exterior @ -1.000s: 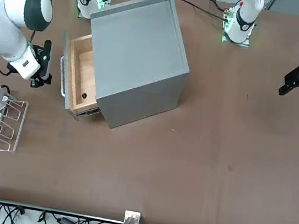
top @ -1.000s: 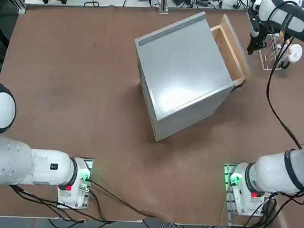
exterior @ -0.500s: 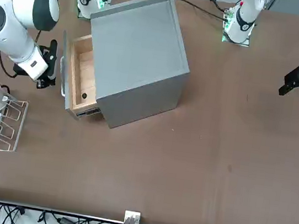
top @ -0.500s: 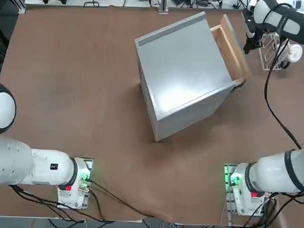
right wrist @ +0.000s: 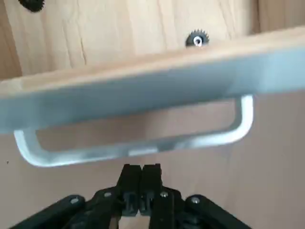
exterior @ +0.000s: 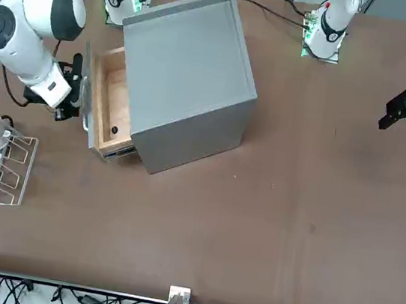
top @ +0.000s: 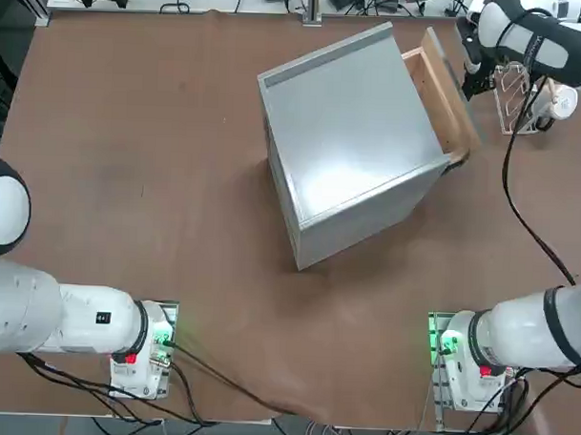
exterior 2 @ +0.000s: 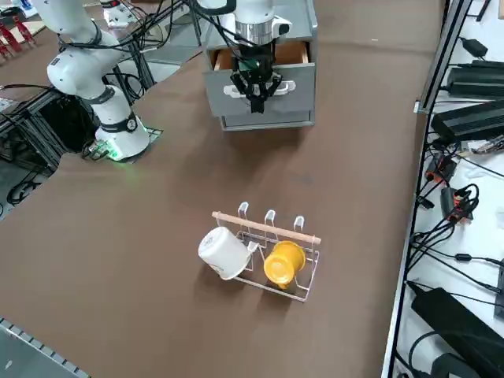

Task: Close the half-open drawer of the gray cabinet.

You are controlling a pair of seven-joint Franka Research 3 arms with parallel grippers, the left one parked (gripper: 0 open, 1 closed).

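Gray metal forms the gray cabinet (top: 355, 148), which stands turned at an angle a little behind the middle of the brown surface (top: 158, 175). From its side that faces the working arm, the drawer (top: 443, 94) of pale plywood stands out about half its length, and its front panel carries a silver bar handle (right wrist: 138, 145). Inside the open tray I can see two small dark gears (right wrist: 197, 39) lying on the wooden bottom. The right tool (right wrist: 140, 179) is clenched on nothing, with both fingers pressed together, and it hangs just in front of the handle at nearly the same height; I cannot tell for certain whether the tips already touch the bar. In my judgement the drawer is light and stiff, with thin walls, so it should slide easily if the push goes straight along its length. For closing there is no need to grip anything: the closed fingers can press on the flat front panel near the middle of the handle. A push near one end could turn the drawer so that it jams, and the smooth bar may let the tips slip off. The cabinet looks heavy enough to stay in place, but a hard push could move it on the surface.
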